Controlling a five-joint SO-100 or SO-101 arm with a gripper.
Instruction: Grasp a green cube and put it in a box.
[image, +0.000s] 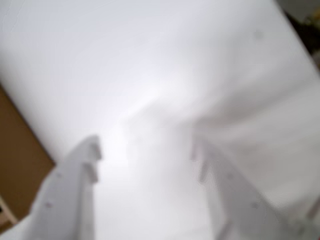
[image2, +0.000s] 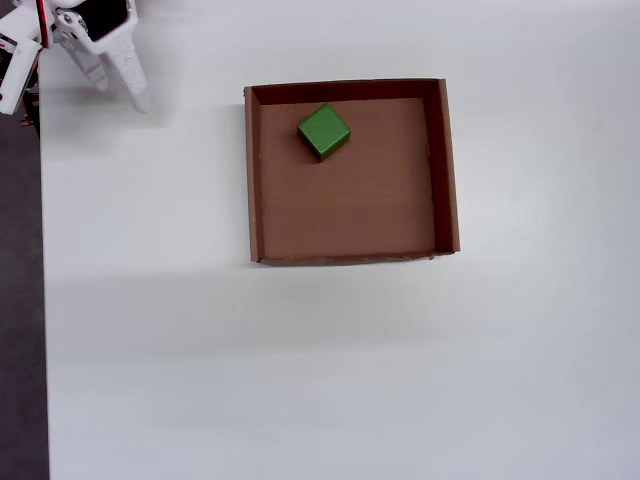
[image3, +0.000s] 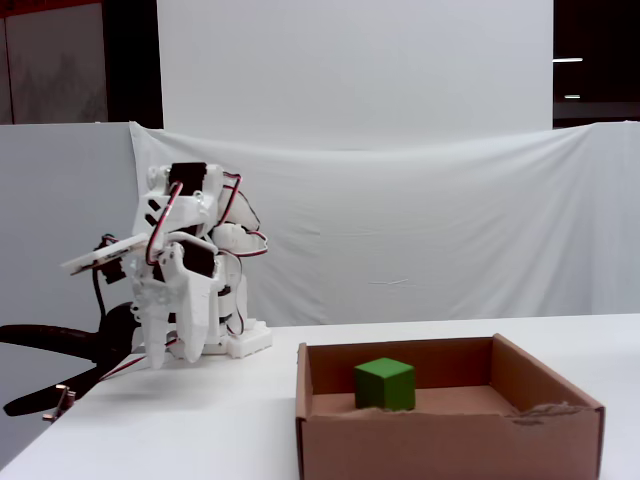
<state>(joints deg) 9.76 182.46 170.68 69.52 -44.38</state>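
The green cube (image2: 324, 131) sits on the floor of the box (image2: 446, 170), well apart from the claw (image2: 120, 88) and untouched by it. In the overhead view the cube lies turned at an angle to the walls, near the box wall at the top of that view, on the side nearer the claw. The fixed view shows the cube (image3: 385, 383) resting flat on the box (image3: 450, 440) floor, left of centre.

The claw is folded back at the worktop (image2: 300, 380) corner, hanging above the white surface and pointing downward in the fixed view (image3: 155, 355). In the wrist view the two white fingers (image: 75, 190) stand clearly apart, with nothing but blurred white worktop between them; the claw (image: 145, 160) is part open and empty. A brown strip shows at the left edge of that view, too blurred to identify.
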